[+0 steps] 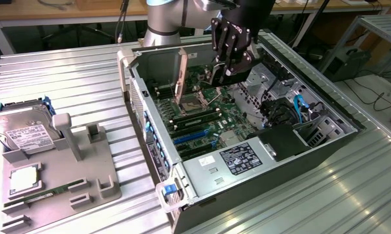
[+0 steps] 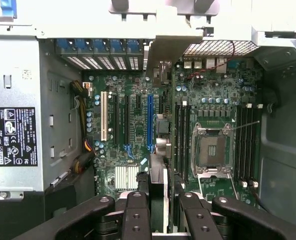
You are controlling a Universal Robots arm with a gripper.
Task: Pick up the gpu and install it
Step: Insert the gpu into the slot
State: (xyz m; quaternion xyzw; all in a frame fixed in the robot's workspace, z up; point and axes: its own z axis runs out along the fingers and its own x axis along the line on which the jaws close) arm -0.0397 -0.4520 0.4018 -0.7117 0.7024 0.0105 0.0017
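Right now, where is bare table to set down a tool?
The table is bare at the exterior view's upper left, between hard drive and case, and lower right of the case. Inside is crowded: the pincer holds the gpu.

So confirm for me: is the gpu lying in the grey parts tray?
No, the gpu is held edge-on in the gripper, above the motherboard.
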